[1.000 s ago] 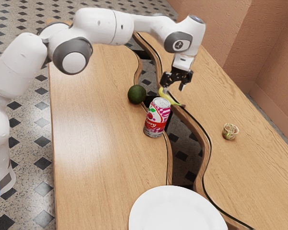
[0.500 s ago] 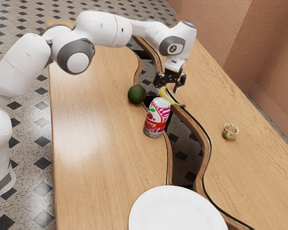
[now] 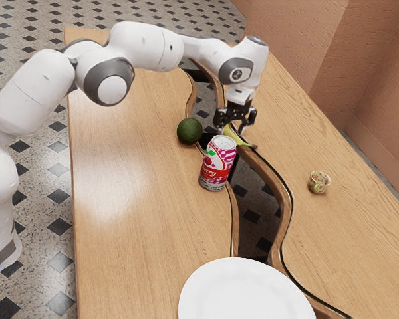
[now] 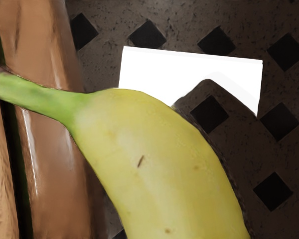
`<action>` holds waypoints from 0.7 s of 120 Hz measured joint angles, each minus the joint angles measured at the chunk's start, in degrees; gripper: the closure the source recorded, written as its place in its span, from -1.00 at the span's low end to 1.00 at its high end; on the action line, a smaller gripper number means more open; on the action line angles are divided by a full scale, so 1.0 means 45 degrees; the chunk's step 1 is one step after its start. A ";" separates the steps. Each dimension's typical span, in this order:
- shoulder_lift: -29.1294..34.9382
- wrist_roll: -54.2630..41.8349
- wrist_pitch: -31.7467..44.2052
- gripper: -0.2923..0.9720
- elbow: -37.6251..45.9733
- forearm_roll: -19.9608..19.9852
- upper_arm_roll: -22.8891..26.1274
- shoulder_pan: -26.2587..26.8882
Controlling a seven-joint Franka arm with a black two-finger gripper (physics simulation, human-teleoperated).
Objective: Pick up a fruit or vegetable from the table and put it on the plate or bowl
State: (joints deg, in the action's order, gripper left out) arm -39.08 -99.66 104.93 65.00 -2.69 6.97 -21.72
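The gripper (image 3: 235,125) hangs low over the banana (image 3: 242,139) with its two black fingers spread apart and holding nothing. From where I stand they seem to straddle the fruit's yellow body, though I can't tell whether either finger touches it yet. The banana lies on the curved edge of the table (image 3: 332,219) on the far side of the gap, just behind the cherry can (image 3: 217,163) and a little to the exterior view's right of the avocado (image 3: 189,130). In the wrist view the banana (image 4: 159,174) sits directly under the hand, its green stem running off over the wooden rim and its body hanging partly over the tiled floor. I'd say the step is the grasp. It would go best if the fingers closed across the thick yellow body, not the thin stem, and squarely across its width so it can't roll off the rim into the gap. The lift should go straight up to clear the can before swinging toward the plate (image 3: 246,292) at the near end.
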 joint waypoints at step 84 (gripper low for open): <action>0.8166 0.0165 -0.3093 0.24 0.3360 0.0613 0.1015 0.6147</action>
State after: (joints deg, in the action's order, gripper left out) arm -2.33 -98.92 91.01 80.12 0.07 11.54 5.94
